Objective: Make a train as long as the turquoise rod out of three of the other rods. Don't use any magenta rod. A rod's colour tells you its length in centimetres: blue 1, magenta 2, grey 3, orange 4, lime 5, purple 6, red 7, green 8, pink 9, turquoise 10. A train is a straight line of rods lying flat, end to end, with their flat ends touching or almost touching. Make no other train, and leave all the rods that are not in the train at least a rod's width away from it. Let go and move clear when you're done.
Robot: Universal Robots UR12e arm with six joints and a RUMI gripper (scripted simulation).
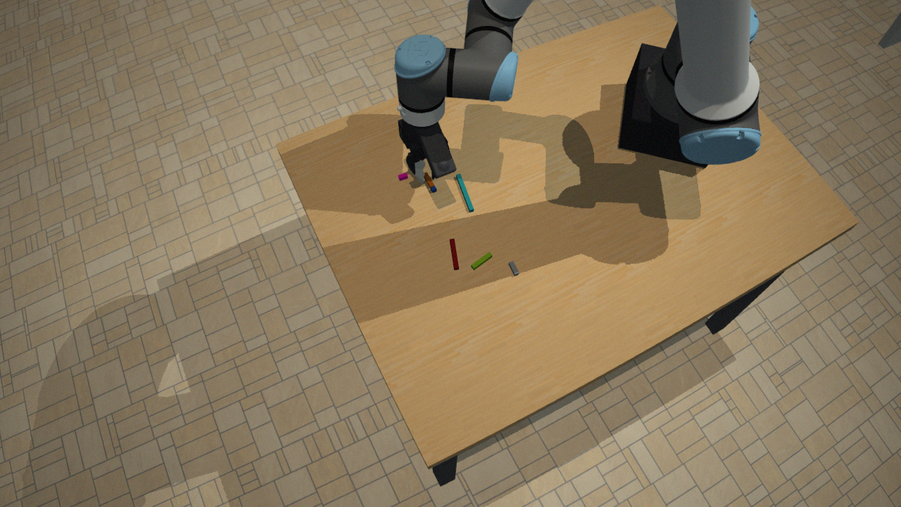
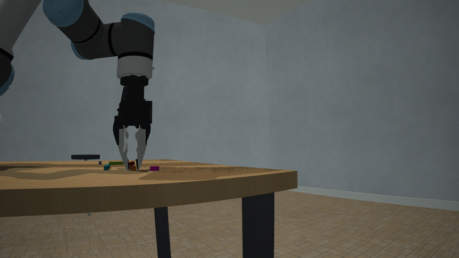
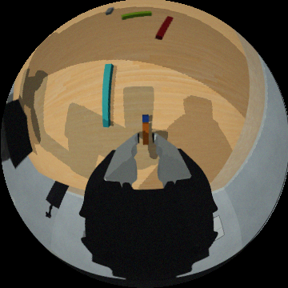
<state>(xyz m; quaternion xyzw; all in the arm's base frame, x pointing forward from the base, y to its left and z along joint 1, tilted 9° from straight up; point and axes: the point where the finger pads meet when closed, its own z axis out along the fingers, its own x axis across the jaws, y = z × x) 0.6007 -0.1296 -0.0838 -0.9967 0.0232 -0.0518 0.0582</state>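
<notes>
My gripper (image 2: pixel 132 167) (image 3: pixel 146 134) is open a little, its fingertips low on both sides of the orange rod (image 1: pixel 429 181) (image 2: pixel 132 168) (image 3: pixel 146 129), with small gaps beside it. The orange rod lies flat, with the blue rod (image 1: pixel 433 189) (image 3: pixel 146 118) in line at its end, touching or almost touching. The turquoise rod (image 1: pixel 464 193) (image 2: pixel 107 167) (image 3: pixel 107 96) lies apart to one side. The lime rod (image 1: pixel 481 260) (image 2: pixel 116 163) (image 3: pixel 137 15), red rod (image 1: pixel 454 253) (image 3: pixel 164 28) and grey rod (image 1: pixel 514 268) (image 2: pixel 100 162) (image 3: pixel 110 11) lie separately, farther off.
The magenta rod (image 1: pixel 402 176) (image 2: pixel 154 168) lies on the other side of the gripper from the turquoise rod, near the orange rod. It is hidden in the wrist view. The table (image 1: pixel 566 327) bears the arm's dark base (image 1: pixel 639 120) at the right in the top view.
</notes>
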